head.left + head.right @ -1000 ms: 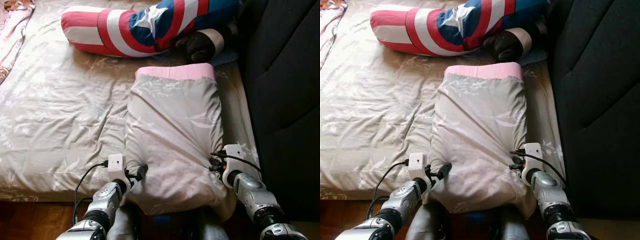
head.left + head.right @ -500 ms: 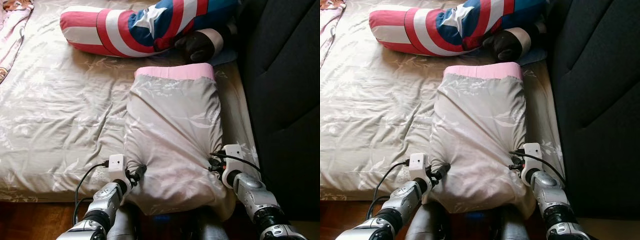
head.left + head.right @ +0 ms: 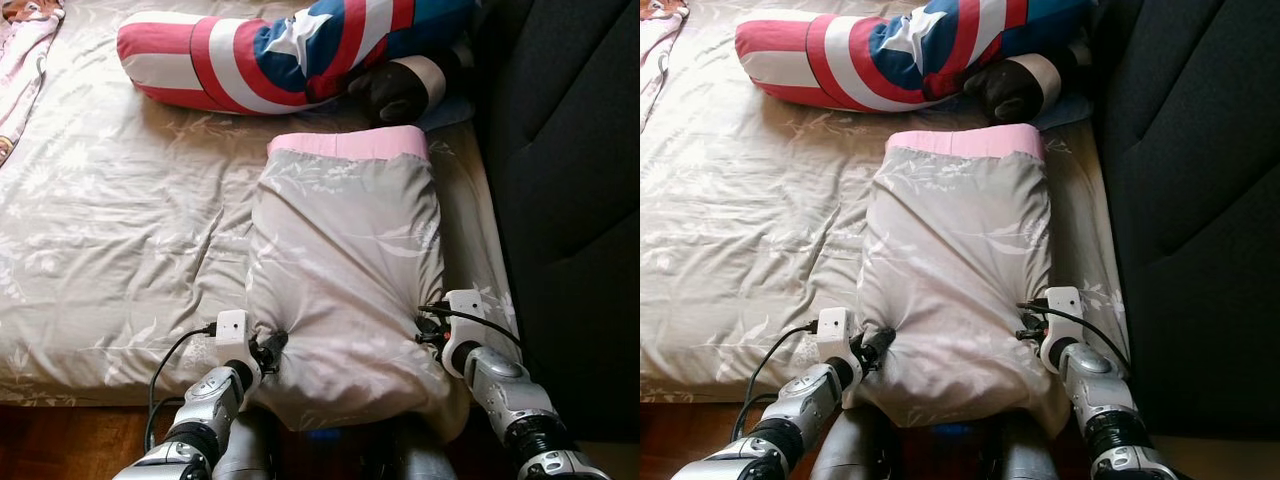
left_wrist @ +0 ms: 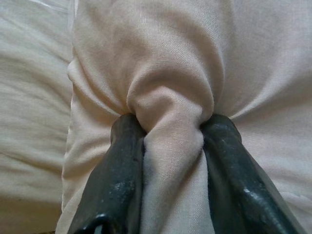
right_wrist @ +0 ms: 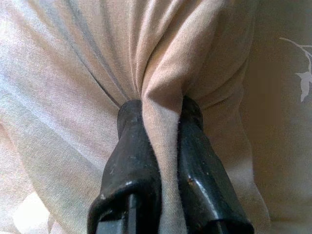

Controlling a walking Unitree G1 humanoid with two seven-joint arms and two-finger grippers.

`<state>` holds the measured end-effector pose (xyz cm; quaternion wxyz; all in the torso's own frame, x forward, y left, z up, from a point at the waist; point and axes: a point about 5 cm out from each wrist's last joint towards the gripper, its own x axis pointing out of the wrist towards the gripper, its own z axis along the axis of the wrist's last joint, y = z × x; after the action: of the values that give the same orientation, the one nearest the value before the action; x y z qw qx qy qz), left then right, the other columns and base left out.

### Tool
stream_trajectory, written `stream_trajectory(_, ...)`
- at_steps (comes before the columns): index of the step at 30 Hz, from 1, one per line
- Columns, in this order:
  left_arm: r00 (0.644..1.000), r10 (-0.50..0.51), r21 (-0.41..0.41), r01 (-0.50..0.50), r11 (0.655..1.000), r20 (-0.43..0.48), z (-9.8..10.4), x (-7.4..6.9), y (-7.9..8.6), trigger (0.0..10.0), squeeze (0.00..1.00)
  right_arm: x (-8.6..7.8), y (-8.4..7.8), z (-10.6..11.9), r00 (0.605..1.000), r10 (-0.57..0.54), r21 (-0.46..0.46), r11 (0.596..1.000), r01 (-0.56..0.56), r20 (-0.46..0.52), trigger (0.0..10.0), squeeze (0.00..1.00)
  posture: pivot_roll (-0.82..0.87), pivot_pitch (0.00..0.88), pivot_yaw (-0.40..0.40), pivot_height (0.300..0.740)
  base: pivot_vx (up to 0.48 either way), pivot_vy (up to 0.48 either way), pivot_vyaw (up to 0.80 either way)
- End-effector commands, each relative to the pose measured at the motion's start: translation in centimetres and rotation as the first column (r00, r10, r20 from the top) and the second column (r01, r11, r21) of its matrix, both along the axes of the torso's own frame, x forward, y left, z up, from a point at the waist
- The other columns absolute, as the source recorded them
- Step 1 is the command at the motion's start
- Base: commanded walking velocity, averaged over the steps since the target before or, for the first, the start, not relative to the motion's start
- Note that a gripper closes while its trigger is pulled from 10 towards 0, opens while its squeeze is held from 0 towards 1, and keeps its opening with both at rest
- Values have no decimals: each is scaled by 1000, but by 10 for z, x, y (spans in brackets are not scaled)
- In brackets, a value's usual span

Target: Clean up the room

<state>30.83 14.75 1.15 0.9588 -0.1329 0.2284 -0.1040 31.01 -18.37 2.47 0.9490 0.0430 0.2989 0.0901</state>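
Observation:
A beige pillow with a pink far end lies lengthwise on the bed, its near end hanging over the bed's front edge. My left gripper is shut on the pillow's near left corner; in the left wrist view a bunch of pillow cloth is pinched between the black fingers. My right gripper is shut on the near right corner, with a fold of the pillow's fabric squeezed between its fingers.
A red, white and blue star-patterned bolster lies across the bed's far side, a dark plush toy beside it. The beige floral sheet spreads left. A black padded headboard rises on the right. Pink clothing lies far left.
The left gripper's fingers still hold the pillow's near left corner. The right gripper holds as before. The view has shifted slightly.

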Motion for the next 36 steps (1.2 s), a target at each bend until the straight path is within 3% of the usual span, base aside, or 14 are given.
stream_trajectory(1, 993, -8, -9, 7, 1000, -117, -23, -21, -2, 0, 0, -47, -3, -50, 965, -23, -7, 1000, 22, -262, 0, 0, -90, 346, -43, 638, 0, 0, 0)
stream_trajectory(23, 997, 75, -74, -76, 994, -27, -9, -10, 10, 0, 0, -32, 15, -42, 980, -31, 40, 998, 40, -198, 0, 0, -66, 284, -16, 638, 0, 0, 0)
stream_trajectory(27, 996, 95, -61, -94, 994, 1, -4, -5, 17, 0, 0, -23, 18, -35, 989, -44, 40, 998, 50, -141, 0, 0, -58, 250, -10, 638, 0, 0, 0)
stream_trajectory(30, 993, 117, -35, -116, 993, 30, 3, 0, 22, 0, 0, -11, 19, -22, 997, -64, 46, 997, 66, -37, 0, 0, -50, 219, -2, 638, 0, 0, 0)
stream_trajectory(31, 990, 131, -33, -129, 991, 45, 5, 2, 24, 0, 0, -8, 19, -18, 998, -68, 47, 997, 68, -9, 9294, 0, -49, 213, -1, 638, 0, 0, 0)
stream_trajectory(32, 986, 150, -33, -148, 988, 75, 10, 5, 26, 2275, 0, -3, 19, -14, 997, -73, 47, 996, 72, 27, 10000, 0, -43, 190, 5, 638, 0, 0, 0)
stream_trajectory(33, 986, 150, -33, -148, 988, 75, 10, 5, 26, 2275, 0, -3, 19, -14, 997, -73, 47, 996, 72, 27, 10000, 0, -43, 190, 5, 638, 0, 0, 0)
stream_trajectory(34, 977, 168, -47, -163, 986, 135, 20, 10, 27, 10000, 0, 2, 19, -6, 992, -94, 59, 994, 89, 85, 10000, 0, -37, 171, 9, 638, 0, 0, 0)
stream_trajectory(36, 963, 156, -16, -156, 988, 219, 32, 16, 28, 10000, 0, 7, 19, 3, 982, -105, 75, 993, 95, 155, 10000, 0, -32, 138, 14, 638, 0, 0, 0)
